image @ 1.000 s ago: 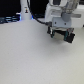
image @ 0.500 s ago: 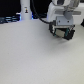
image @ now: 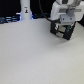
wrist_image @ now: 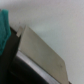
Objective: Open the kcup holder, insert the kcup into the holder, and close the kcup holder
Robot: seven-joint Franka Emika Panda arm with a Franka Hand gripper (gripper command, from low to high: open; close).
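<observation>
White tabletop [image: 30,55] across most of exterior view, pale, blurry. Black kcup holder [image: 64,31] at far right, at the gripper, above the tabletop, boxy, dark front with faint pale details, too blurred to tell drawers apart or whether any drawer is out. White robot arm [image: 64,9] directly above the holder, reaching down onto its top; gripper [image: 65,21] at the holder's upper part, fingers lost against the dark box, opening width not readable, whether it holds the box unclear. White bottle-like post [image: 25,10] at far left, upright, dark mark on it, blue glow beside its base, well apart from the holder. Kcup not made out in exterior view. Wrist view: tan flat panel [wrist_image: 42,52] tilted, black edge [wrist_image: 22,67] beneath it, teal-green patch [wrist_image: 4,27] at frame border, pale surface behind. All heavily blurred; identity of green patch unclear.
</observation>
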